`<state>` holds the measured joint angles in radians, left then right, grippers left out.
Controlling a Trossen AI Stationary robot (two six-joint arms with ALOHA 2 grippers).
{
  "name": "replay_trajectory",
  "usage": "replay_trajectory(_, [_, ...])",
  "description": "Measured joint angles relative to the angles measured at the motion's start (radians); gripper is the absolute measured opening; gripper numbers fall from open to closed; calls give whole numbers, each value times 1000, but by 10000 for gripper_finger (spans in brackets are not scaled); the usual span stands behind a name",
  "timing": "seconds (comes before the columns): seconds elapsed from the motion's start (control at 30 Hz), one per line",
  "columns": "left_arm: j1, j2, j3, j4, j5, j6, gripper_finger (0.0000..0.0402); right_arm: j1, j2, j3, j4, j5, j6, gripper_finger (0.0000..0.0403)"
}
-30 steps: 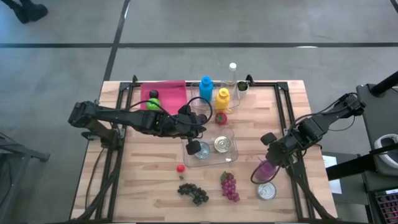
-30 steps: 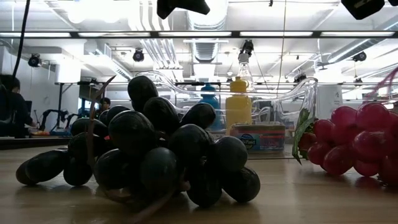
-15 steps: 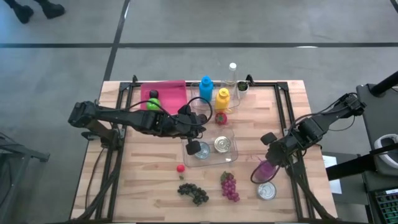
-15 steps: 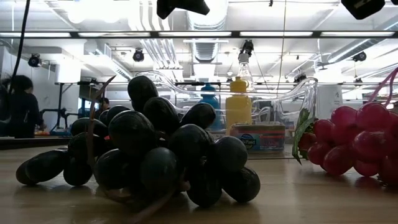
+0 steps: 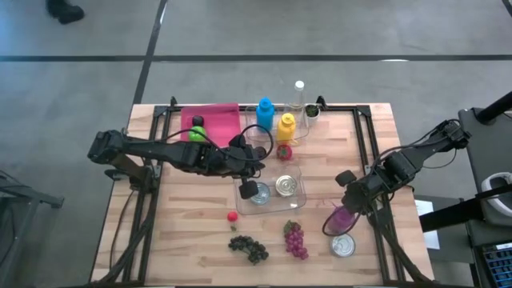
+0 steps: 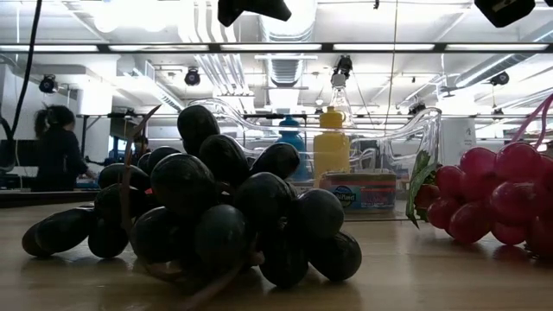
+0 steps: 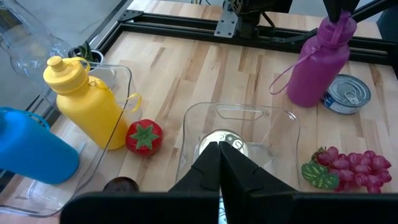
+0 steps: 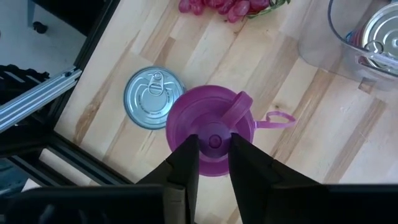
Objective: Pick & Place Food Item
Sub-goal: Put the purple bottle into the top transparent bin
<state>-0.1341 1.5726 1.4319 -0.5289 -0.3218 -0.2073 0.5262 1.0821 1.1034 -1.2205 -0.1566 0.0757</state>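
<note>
My left gripper (image 5: 250,190) is shut and hovers over the left end of the clear plastic container (image 5: 298,200), which holds two tin cans (image 5: 286,186); in the left wrist view its fingertips (image 7: 219,148) meet above one can (image 7: 231,142). My right gripper (image 5: 346,210) is shut on the purple bottle (image 5: 342,218), which stands near the table's right edge. Dark grapes (image 5: 250,249), red grapes (image 5: 295,240) and a small red fruit (image 5: 233,215) lie on the wood by the near edge. A tomato (image 5: 285,152) sits beside the yellow bottle (image 5: 286,128). My right gripper pinches the raised top of the purple bottle's cap (image 8: 214,142) between its two fingers (image 8: 186,158), coming from above and pointing down. The bottle stands upright with its base on the table, its carry loop (image 8: 278,118) sticking out to one side.
A closed tin can (image 5: 343,246) lies just near-side of the purple bottle. Blue (image 5: 265,114), yellow and clear (image 5: 299,94) bottles and a small cup (image 5: 312,112) line the far edge. A pink cloth (image 5: 216,122) carries a green item (image 5: 196,133). A person walks in the room behind.
</note>
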Motion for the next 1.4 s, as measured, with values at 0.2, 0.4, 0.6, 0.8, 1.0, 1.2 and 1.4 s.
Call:
replay_trajectory(0.2, [0,0,0,0,0,0,1,0,0,0,0,0,2,73])
replay_trajectory(0.4, [0,0,0,0,0,0,1,0,0,0,0,0,0,70])
replay_trajectory(0.6, [0,0,0,0,0,0,1,0,0,0,0,1,1,71])
replay_trajectory(0.8, [0,0,0,0,0,24,1,0,0,0,0,1,1,69])
replay_trajectory(1.0, [0,0,0,0,0,27,1,0,0,0,0,1,0,69])
replay_trajectory(1.2, [0,0,0,0,0,27,1,0,0,0,0,1,2,70])
replay_trajectory(1.4, [0,0,0,0,0,27,1,0,0,0,0,1,3,69])
